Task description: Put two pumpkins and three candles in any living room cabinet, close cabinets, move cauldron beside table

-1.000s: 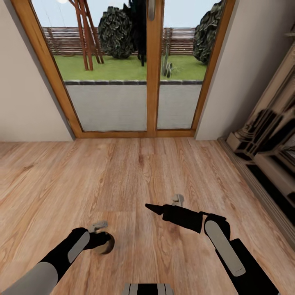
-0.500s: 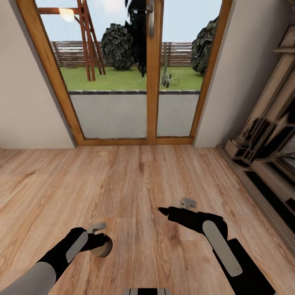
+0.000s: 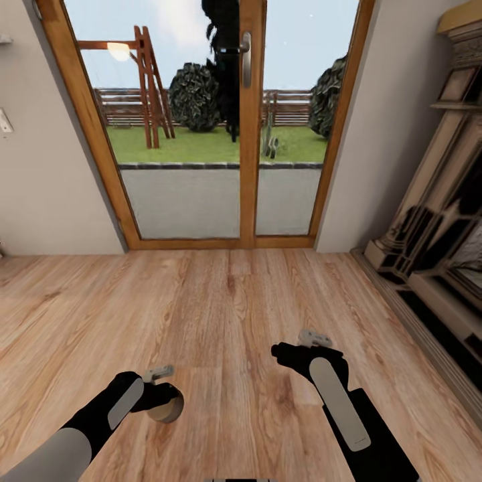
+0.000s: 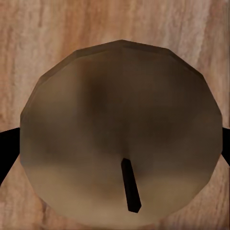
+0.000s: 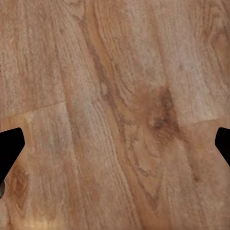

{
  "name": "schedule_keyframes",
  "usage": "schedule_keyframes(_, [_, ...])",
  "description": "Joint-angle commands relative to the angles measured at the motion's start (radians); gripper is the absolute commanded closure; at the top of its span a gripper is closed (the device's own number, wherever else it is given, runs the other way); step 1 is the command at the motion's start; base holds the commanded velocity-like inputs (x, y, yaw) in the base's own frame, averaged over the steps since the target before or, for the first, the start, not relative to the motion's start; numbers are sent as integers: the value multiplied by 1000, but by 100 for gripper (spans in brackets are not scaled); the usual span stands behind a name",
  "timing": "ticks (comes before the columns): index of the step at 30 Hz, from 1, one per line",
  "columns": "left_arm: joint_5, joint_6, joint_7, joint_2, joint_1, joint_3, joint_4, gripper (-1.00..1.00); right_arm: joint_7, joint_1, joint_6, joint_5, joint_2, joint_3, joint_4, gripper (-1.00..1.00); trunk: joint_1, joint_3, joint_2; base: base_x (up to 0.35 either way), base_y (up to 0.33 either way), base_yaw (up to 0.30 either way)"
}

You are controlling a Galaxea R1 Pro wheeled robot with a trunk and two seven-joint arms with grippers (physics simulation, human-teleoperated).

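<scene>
Left gripper (image 3: 163,400) clamped on a short stubby grey-beige cylinder candle (image 4: 122,132), black fingers (image 4: 5,153) pressing both sides of its round face with the dark wick showing; in the head view the candle (image 3: 167,405) sits at the end of the left arm, low over the light-brown wooden plank floor (image 3: 221,301). Right gripper (image 5: 115,143) spread wide apart, nothing between the fingertips, only floor planks beneath. Beyond: a wood-framed glass double door (image 3: 248,120) onto a green lawn, beige wall either side, and a pale carved fireplace surround (image 3: 435,221) to the right.
</scene>
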Motion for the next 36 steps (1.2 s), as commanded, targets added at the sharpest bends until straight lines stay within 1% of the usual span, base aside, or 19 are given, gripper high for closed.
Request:
schedule_keyframes(1, [10,2,9,2,0,-6,-2,100,-11,-1,2,-9,1,1,-2,-100,-1,3,0,0,0,0])
schedule_keyframes(5, [10,2,9,1,0,-6,-2,100,-14,-2,-8,-19,5,0,-4,-100,-2,19,1,0,0,0])
schedule_keyframes(15, [10,2,9,0,0,-7,-2,100,-9,-4,-8,-25,8,0,-2,-100,-7,57,3,0,0,0])
schedule_keyframes(21, [10,2,9,0,0,-7,-2,100,25,-4,-8,-25,8,0,-2,-100,-10,80,5,0,0,0])
schedule_keyframes(27, [10,2,9,-1,0,-7,-1,100,31,-4,-8,-25,8,0,-4,-100,-12,103,6,0,0,0])
schedule_keyframes(36, [11,2,9,-3,0,-9,0,100,31,-5,3,-27,8,0,4,-100,-16,126,8,0,0,0])
